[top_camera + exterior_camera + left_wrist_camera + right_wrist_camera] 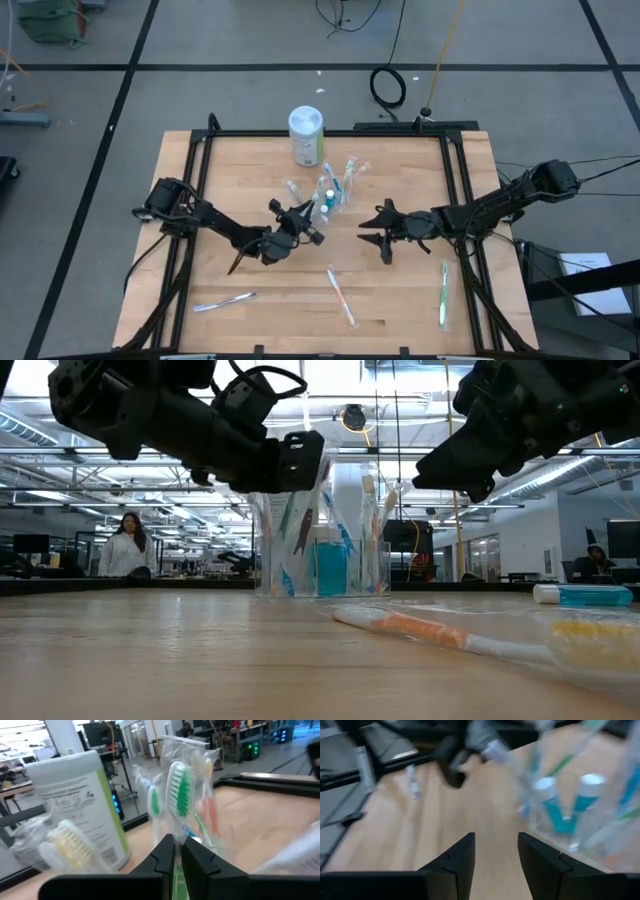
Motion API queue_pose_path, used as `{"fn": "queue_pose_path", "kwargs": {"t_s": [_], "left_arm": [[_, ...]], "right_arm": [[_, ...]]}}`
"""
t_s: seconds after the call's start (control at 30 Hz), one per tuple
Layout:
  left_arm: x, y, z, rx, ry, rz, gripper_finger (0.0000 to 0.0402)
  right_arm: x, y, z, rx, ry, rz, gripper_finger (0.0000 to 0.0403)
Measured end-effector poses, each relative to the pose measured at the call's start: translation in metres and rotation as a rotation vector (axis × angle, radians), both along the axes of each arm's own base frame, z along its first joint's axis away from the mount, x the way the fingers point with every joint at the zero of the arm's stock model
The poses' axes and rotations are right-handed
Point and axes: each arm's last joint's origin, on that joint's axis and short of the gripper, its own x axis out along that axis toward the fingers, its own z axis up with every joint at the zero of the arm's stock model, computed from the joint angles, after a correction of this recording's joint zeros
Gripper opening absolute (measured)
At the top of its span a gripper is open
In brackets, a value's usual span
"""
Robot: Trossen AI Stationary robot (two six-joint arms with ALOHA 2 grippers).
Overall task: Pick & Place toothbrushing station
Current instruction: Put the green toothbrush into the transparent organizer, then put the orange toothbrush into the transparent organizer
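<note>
Wooden bench (240, 330) carries the clear cup (331, 197) toward its far edge, centre. Left gripper (175, 851) pinches a wrapped green toothbrush (179, 795) beside it; insertion seems next. Right gripper (496, 851) waits open nearby.

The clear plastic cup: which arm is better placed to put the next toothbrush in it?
Left. The left gripper is shut on a wrapped green toothbrush beside the clear plastic cup; the right gripper is open and empty.
</note>
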Motion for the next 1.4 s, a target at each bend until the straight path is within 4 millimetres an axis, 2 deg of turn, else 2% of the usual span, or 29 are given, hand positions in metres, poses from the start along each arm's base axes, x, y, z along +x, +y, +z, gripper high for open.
{"fn": "queue_pose_path", "kwargs": {"t_s": [0.3,0.53,0.67,0.87,1.0,1.07,1.23,1.4], "left_arm": [[0.000,-0.002,-0.004,0.003,0.046,-0.047,0.0027],[0.000,0.000,0.003,-0.002,0.044,-0.078,0.0030],[-0.003,0.002,0.012,-0.028,0.036,-0.091,0.0068],[-0.010,0.001,0.020,-0.038,0.058,-0.074,0.0139],[-0.015,-0.003,0.032,-0.037,0.025,-0.054,0.0165],[-0.018,-0.006,0.040,-0.030,0.020,-0.065,0.0171],[-0.026,-0.013,0.052,-0.018,0.036,-0.101,0.0173],[-0.028,-0.020,0.053,-0.042,0.009,-0.124,0.0173]], "right_arm": [[-0.003,0.016,0.001,0.044,0.002,0.080,0.0139],[0.005,0.027,0.005,0.074,0.000,0.101,0.0122],[0.019,0.037,0.006,0.079,0.054,0.141,0.0117],[0.049,0.063,0.017,0.037,0.151,0.236,0.0117],[0.061,0.077,0.022,-0.032,0.293,0.264,0.0116],[0.061,0.081,0.023,-0.089,0.354,0.292,0.0116],[0.058,0.089,0.022,-0.295,0.337,0.426,0.0116],[0.057,0.090,0.021,-0.415,0.324,0.509,0.0116]]}}
